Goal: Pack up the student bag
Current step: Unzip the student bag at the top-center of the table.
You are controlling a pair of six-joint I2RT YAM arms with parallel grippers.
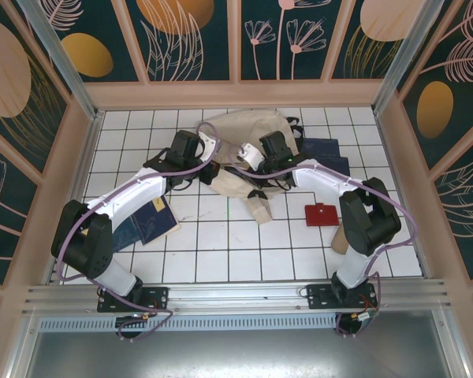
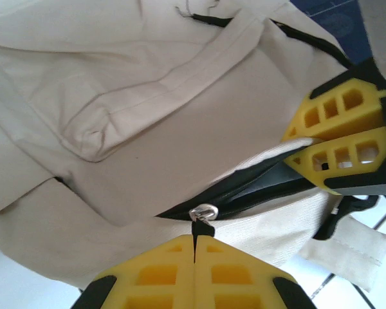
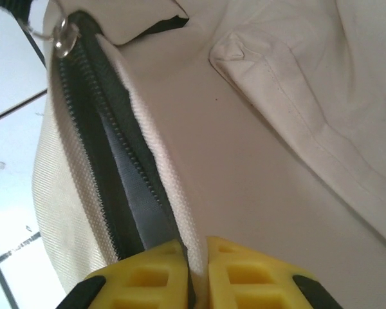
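The student bag (image 1: pixel 248 130), a cream canvas backpack, lies at the back middle of the tiled table. Its dark zipper (image 3: pixel 109 174) runs along the near side and gapes partly open (image 2: pixel 257 183). My left gripper (image 2: pixel 194 239) is shut on the black pull tab that hangs from the silver slider (image 2: pixel 204 212). My right gripper (image 3: pixel 196 254) is closing on the cream fabric edge beside the zipper teeth. Its yellow fingers (image 2: pixel 338 138) also appear in the left wrist view, to the right along the same opening. From above, both grippers (image 1: pixel 213 169) (image 1: pixel 251 169) meet at the bag's near edge.
Navy blue books (image 1: pixel 325 153) lie right of the bag, and another navy book (image 1: pixel 146 224) lies under the left arm. A red flat item (image 1: pixel 322 214) sits near the right arm. A beige strap end (image 1: pixel 262 211) trails toward the front. Wooden walls enclose the table.
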